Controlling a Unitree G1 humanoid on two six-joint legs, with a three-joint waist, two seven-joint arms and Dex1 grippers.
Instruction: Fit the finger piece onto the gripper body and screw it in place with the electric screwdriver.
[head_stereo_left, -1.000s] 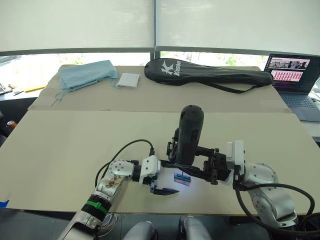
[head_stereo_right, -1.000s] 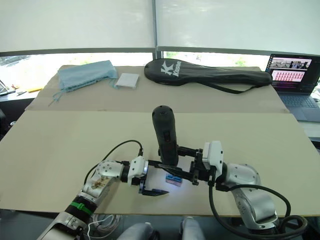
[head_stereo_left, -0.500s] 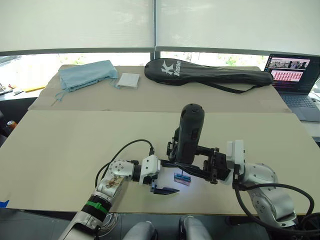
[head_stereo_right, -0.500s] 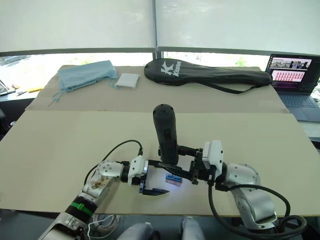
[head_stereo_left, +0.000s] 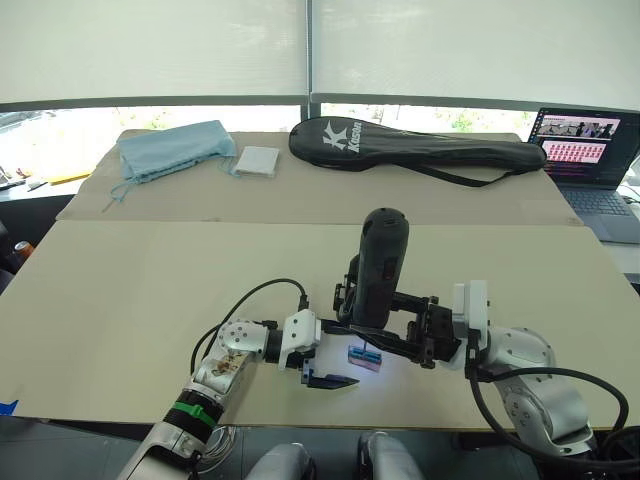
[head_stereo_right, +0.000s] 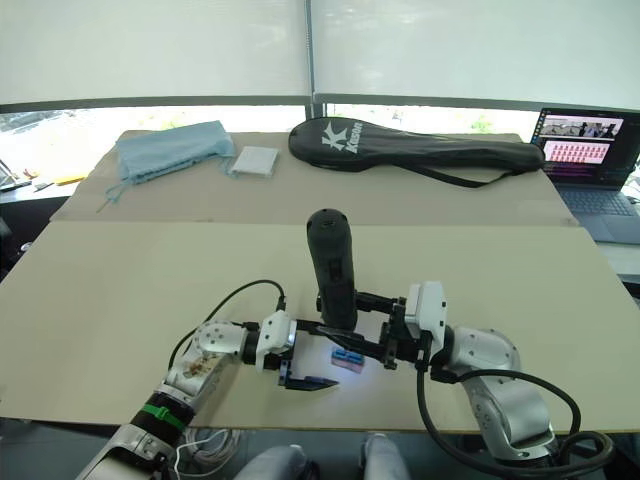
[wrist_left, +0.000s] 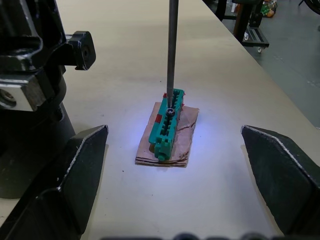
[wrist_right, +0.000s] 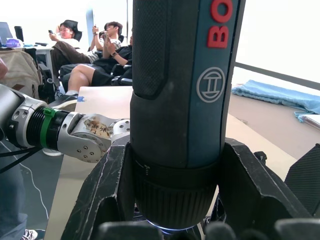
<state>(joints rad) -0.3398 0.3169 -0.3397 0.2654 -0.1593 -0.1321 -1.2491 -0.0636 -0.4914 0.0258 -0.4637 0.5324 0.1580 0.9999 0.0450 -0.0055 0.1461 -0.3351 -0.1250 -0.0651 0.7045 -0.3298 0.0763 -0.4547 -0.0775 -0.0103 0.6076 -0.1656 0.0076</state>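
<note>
two end effectors: right (head_stereo_right: 350, 335) clenches electric screwdriver (head_stereo_right: 331, 268) upright; left (wrist_left: 175, 195) released; left wrist view shows bit on green block (wrist_left: 167, 125)

Open room: bare tabletop (head_stereo_left: 150, 290) left and ahead of both arms.
Obstacle: upright electric screwdriver (head_stereo_left: 378, 265), bit on green block (wrist_left: 167, 126).
Far edge: racket bag (head_stereo_left: 420, 146), blue cloth (head_stereo_left: 175, 148).

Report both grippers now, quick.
Left gripper: open, holding nothing.
Right gripper: shut on the screwdriver, held upright.
</note>
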